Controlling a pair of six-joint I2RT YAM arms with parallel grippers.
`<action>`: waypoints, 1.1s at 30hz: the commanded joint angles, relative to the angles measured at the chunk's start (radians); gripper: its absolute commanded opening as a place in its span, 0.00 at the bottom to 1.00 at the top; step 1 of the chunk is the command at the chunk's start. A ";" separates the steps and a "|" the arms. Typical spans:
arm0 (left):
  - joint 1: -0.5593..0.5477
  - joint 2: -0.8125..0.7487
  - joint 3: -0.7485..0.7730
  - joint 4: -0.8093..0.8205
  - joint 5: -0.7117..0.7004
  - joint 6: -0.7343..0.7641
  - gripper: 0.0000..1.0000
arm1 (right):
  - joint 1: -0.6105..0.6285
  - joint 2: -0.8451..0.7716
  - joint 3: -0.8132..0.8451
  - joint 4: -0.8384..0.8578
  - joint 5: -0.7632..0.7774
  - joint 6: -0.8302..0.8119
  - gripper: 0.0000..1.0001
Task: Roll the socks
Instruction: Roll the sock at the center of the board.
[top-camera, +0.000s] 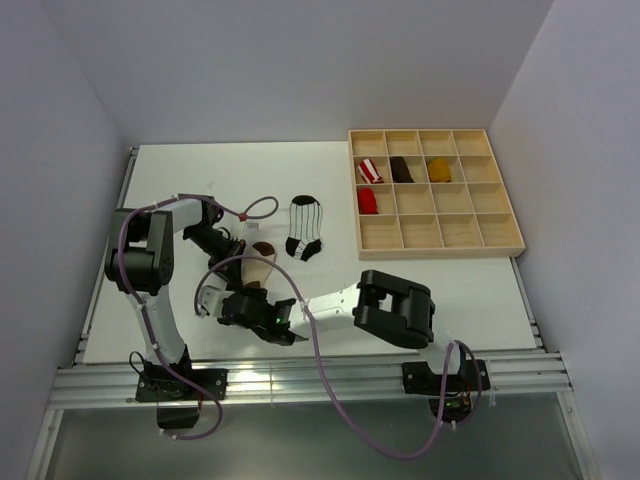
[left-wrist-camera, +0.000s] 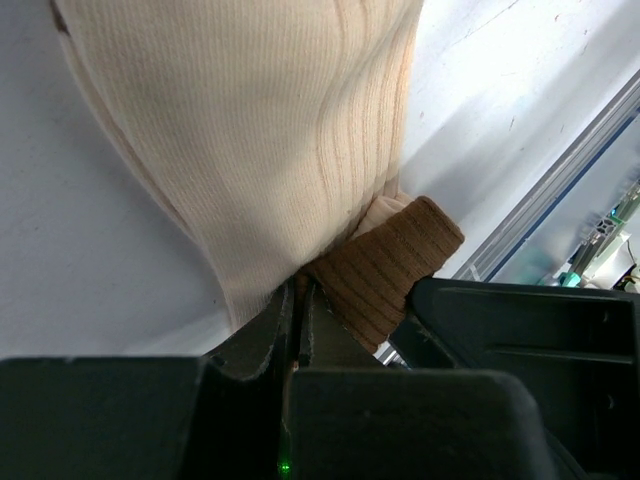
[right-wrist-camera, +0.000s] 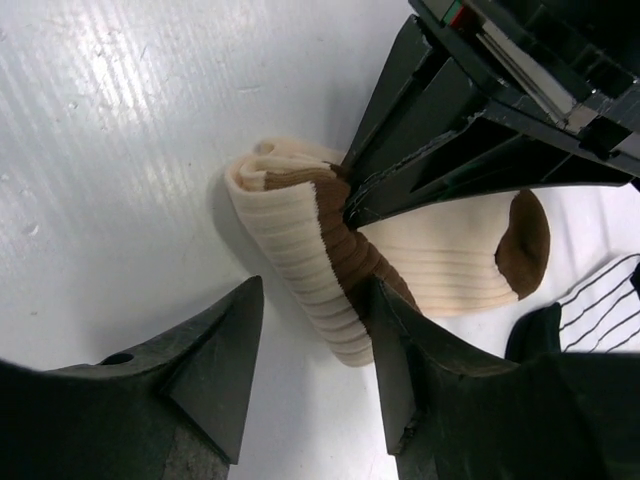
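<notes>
Cream sock (top-camera: 259, 270) lengthwise, brown toe (top-camera: 265, 248) far end

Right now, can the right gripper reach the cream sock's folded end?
Probably yes: the right gripper is open, and the folded end of the cream sock lies between its fingers. The left gripper pinches the fold from the far side, leaving the near side free.

Left hand (left-wrist-camera: 298, 292) clamped, right hand (right-wrist-camera: 315, 300) spread
</notes>
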 joint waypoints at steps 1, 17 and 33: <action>0.005 0.051 -0.021 0.117 -0.164 0.083 0.00 | -0.018 0.023 0.055 -0.012 -0.026 0.045 0.53; 0.005 0.042 -0.021 0.088 -0.093 0.086 0.00 | -0.174 -0.046 0.011 -0.121 -0.344 0.295 0.18; 0.010 -0.023 -0.001 0.141 -0.061 0.019 0.23 | -0.312 -0.039 0.026 -0.171 -0.623 0.439 0.07</action>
